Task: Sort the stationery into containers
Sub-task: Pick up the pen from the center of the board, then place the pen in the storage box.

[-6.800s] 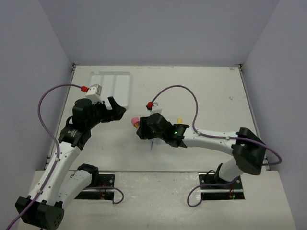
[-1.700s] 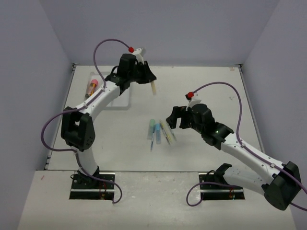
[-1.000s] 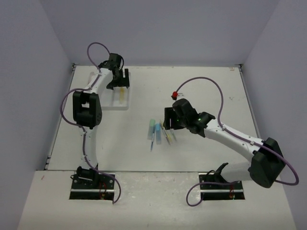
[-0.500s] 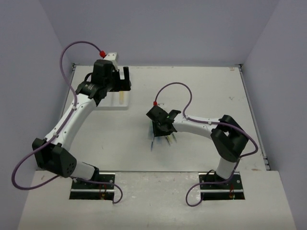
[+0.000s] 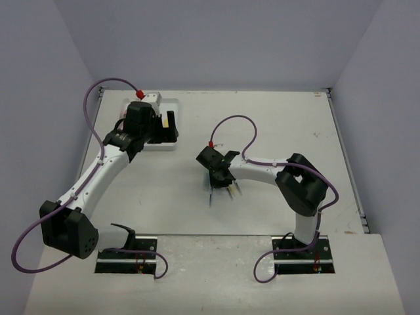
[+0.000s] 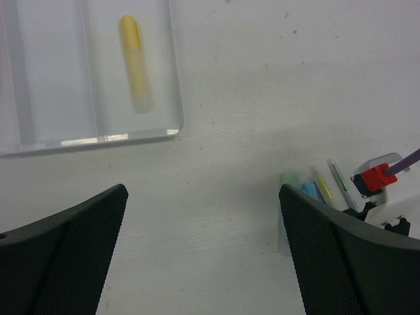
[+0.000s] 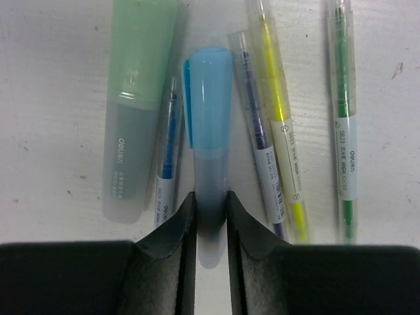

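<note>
White table (image 5: 262,118): I see right gripper (image 7: 210,207) clamped on blue highlighter (image 7: 209,98) amid pens (image 7: 343,141); left gripper (image 6: 202,197) wide by far-left tray (image 6: 174,98), 1 yellow highlighter (image 6: 134,62) inside.

left gripper (image 6: 202,190): was carrying the yellow highlighter above the table; now it is spread wide, empty, and drawn back from the tray.
yellow highlighter (image 6: 133,62): has left that gripper's fingers; it now lies in the tray's (image 6: 39,141) right-hand compartment, ahead of the gripper and off to its left.
right gripper (image 7: 210,197): hung open up and to the right of the pen pile (image 7: 272,151); now it is down at the pile with its fingers drawn in.
blue highlighter (image 7: 209,118): lay free before; now its clear end is pinched between those fingers, cap pointing away from the gripper.
</note>
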You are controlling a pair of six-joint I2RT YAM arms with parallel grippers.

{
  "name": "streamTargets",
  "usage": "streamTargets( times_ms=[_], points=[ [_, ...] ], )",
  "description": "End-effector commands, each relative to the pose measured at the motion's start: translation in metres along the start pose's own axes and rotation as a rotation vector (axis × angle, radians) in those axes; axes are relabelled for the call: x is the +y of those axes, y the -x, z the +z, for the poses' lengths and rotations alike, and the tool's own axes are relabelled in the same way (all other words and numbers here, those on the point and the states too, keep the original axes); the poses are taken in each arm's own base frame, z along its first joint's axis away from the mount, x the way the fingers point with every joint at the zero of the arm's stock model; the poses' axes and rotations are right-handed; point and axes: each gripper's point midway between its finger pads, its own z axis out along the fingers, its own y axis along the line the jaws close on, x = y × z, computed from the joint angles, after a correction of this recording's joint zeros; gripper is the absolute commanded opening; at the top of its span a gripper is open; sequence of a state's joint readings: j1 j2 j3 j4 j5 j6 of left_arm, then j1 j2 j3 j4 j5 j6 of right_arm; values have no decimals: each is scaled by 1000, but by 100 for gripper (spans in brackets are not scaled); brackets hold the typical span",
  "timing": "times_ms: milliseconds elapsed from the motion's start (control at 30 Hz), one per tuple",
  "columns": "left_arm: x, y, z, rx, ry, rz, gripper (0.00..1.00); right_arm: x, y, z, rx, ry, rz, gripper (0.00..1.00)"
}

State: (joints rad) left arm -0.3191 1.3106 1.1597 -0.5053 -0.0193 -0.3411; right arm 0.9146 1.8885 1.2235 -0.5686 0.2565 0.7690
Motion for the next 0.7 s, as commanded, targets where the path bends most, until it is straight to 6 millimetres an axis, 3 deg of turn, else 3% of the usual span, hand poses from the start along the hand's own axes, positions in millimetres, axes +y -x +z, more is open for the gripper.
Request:
streamTargets(
  times_ms=[0, 67, 167, 267, 300, 400, 567, 667],
  points=[
    [-38, 3, 2, -47, -220, -46, 100, -6, 4, -16, -34, -17, 40, 8],
    [-63, -2, 2, -49, -375, -69, 100, -9, 14, -39, -81, -3, 52, 1],
    [-94, -8, -1, -54, -576, -97, 100, -7, 34, -77, -174, 86, 55, 0],
    [-134, -14, -21, -51, -886, -118, 100, 17, 63, -129, -335, 331, 44, 0],
    [-140, -26, -24, 2, -943, -149, 100, 27, 64, -135, -355, 413, 17, 0],
    [-164, -27, -48, -37, -1137, -128, 100, 38, 61, -172, -439, 645, -37, 0],
    [-177, -37, -59, 7, -1257, -165, 87, 43, 64, -215, -540, 819, -63, 0],
    [-186, -39, -66, 19, -1304, -174, 74, 45, 65, -225, -556, 851, -79, 0]
  ],
)
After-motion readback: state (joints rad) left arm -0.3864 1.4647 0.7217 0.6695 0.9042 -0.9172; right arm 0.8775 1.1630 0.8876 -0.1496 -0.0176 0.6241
